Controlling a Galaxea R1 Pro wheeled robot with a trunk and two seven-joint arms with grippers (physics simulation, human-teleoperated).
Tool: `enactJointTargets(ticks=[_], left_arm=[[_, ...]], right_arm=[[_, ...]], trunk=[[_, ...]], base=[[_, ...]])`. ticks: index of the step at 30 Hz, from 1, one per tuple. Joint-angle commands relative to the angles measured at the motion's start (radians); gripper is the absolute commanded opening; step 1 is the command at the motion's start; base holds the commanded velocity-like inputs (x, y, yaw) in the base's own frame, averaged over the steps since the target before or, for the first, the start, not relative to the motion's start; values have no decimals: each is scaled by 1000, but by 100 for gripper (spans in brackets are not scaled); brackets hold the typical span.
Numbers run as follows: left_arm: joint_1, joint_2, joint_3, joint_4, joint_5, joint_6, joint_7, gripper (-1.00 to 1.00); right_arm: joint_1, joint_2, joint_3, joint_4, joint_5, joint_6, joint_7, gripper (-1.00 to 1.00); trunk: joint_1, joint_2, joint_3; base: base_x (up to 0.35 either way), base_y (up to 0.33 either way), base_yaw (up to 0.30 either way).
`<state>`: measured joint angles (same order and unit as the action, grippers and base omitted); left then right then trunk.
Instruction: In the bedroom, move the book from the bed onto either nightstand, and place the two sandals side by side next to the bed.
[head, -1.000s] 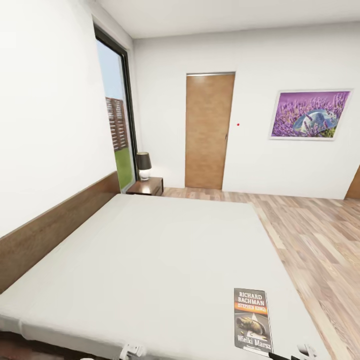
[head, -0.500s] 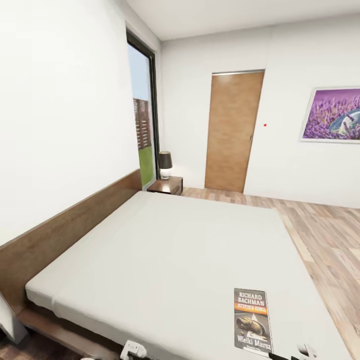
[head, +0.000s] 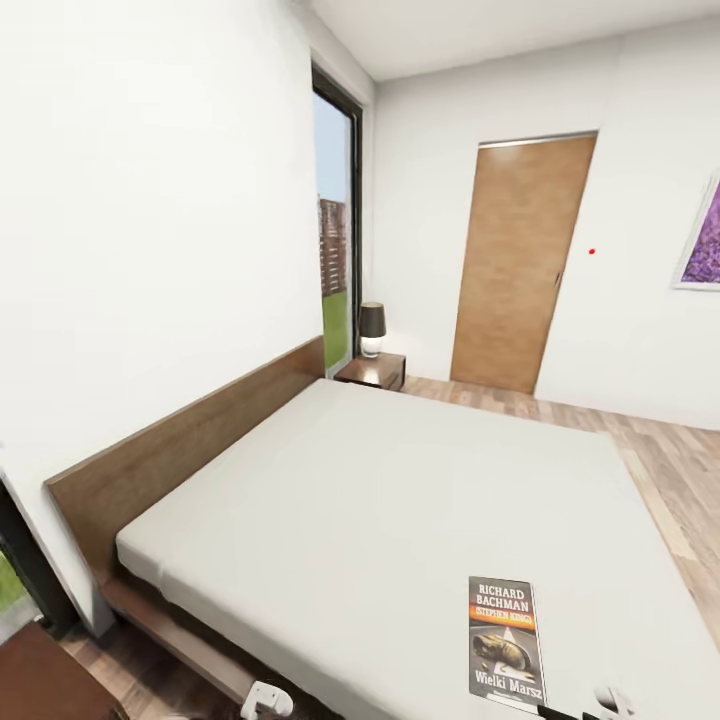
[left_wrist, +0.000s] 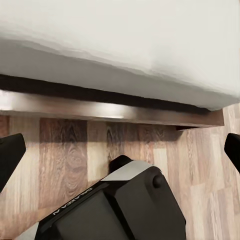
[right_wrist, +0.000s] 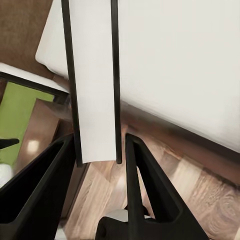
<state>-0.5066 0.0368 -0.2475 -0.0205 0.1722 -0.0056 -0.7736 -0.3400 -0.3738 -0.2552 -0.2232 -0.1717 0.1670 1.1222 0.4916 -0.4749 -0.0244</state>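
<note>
Fingers (right_wrist: 125, 165) on the right arm are clamped on the book's (head: 506, 642) bottom edge, holding it upright over the near side of the bed (head: 380, 500), left ones (left_wrist: 12, 155) spread apart; thick and probably stiff, so I'd keep pinching the edge.

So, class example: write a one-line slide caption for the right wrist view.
Right gripper clamps the book edge-on, above the bed's corner and wood floor.
</note>
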Motion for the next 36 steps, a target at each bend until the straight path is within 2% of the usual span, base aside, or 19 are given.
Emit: enactJointTargets(ticks=[1,36], left_arm=[[-1,0,-9,1,9,-1,-3,100],[-1,-9,-9,1,9,-1,-3,100]], right_arm=[[-1,0,-1,-1,-11,11,2,-100],[-1,0,1,0,-11,10,2,-100]], trunk=[[1,-2,-2],[1,-2,-2]], base=[[0,0,291],[0,0,291]])
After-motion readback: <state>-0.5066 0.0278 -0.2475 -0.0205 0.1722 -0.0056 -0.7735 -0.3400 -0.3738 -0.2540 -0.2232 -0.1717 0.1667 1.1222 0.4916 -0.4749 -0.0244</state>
